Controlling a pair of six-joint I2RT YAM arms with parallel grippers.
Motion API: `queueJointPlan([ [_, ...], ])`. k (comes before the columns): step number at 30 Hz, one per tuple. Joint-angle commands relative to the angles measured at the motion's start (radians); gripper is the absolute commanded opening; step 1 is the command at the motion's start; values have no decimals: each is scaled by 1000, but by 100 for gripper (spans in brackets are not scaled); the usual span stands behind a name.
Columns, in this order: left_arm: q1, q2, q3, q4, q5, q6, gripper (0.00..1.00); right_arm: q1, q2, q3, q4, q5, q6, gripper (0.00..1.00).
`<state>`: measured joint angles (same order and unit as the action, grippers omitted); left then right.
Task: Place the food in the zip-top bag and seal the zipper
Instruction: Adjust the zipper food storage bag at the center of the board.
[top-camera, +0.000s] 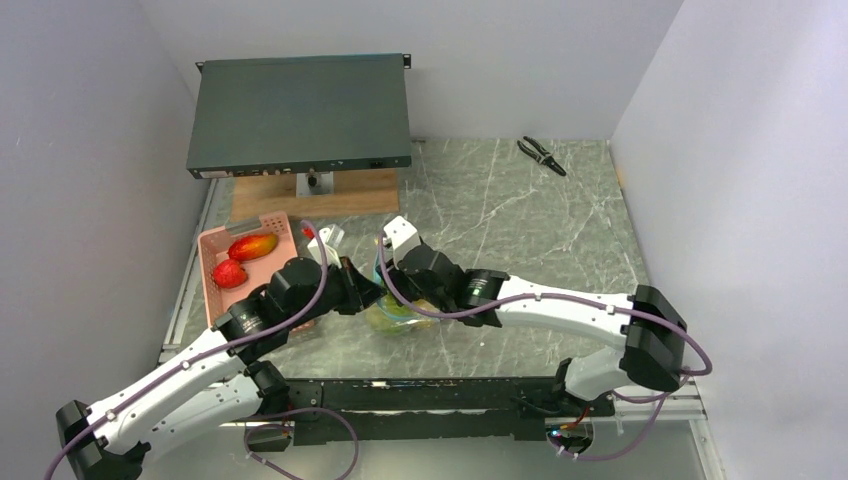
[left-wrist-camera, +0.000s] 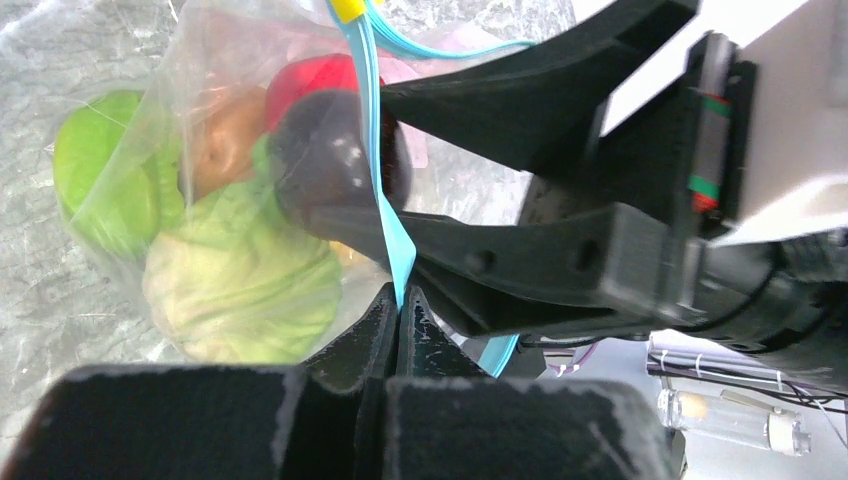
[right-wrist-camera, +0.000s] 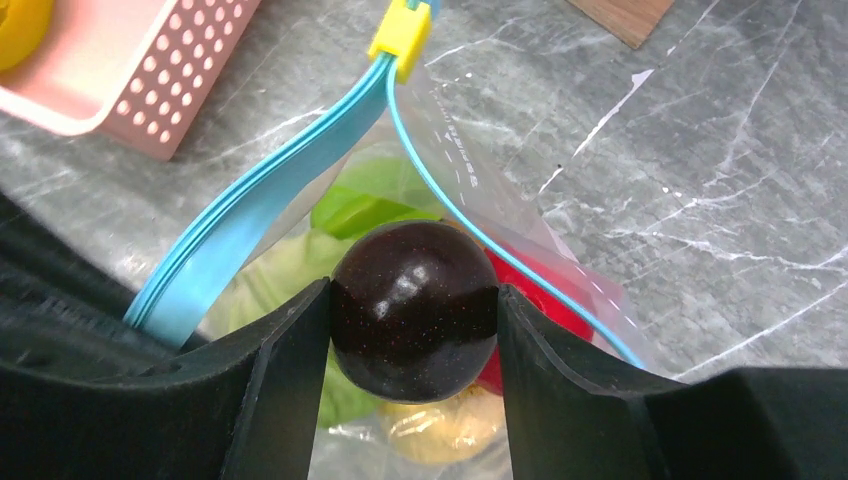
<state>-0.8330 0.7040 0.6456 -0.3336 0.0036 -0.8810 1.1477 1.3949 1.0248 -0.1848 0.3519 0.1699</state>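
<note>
The right pincer (right-wrist-camera: 415, 335) grasps a dark purple fruit (right-wrist-camera: 415, 300) by its two sides, right in the mouth of the bag (right-wrist-camera: 470, 170). The left pincer (left-wrist-camera: 398, 318) is clenched on the zipper (left-wrist-camera: 385, 180), which runs up from its tips to a yellow slider (left-wrist-camera: 347, 8) at the top edge of the left wrist view.

In the right wrist view the mouth gapes. A broad teal band runs along the left and a thin teal line curves along the right, and the two meet at the slider in the upper middle. The purple fruit sits between them, close to both edges.

Through the clear plastic show a round green fruit (left-wrist-camera: 100, 170), a pale green leafy vegetable (left-wrist-camera: 240, 280), a brownish-orange piece (left-wrist-camera: 225, 130) and a red fruit (left-wrist-camera: 320, 75).

In the top view both arms meet over the bag at the centre. Just left of it stands a pink slotted basket (top-camera: 245, 226) holding a red-and-yellow fruit (top-camera: 252, 246) and a red berry-shaped fruit (top-camera: 229, 273).

The table (top-camera: 520, 230) is grey veined marble. Pliers (top-camera: 541, 155) lie on it at the upper right, well apart from the arms. A flat black box (top-camera: 300, 115) rests on a wooden stand (top-camera: 340, 190) at the upper left. White walls (top-camera: 720, 120) close in the left, back and right.
</note>
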Motion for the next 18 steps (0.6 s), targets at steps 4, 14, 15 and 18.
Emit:
queueJointPlan([
  [4, 0, -22, -6, 46, 17, -16, 0, -1, 44, -18, 201, 89, 51, 64],
  [14, -1, -35, -5, 40, 2, -2, 0, 0, -107, 69, -105, -71, 100, 88],
  [15, 0, -32, -4, 43, 2, -1, 0, 0, -129, 81, -135, -82, 100, 88],
  [18, 0, -25, -3, 52, 5, 0, 0, -1, -186, 112, -225, -77, 109, 88],
])
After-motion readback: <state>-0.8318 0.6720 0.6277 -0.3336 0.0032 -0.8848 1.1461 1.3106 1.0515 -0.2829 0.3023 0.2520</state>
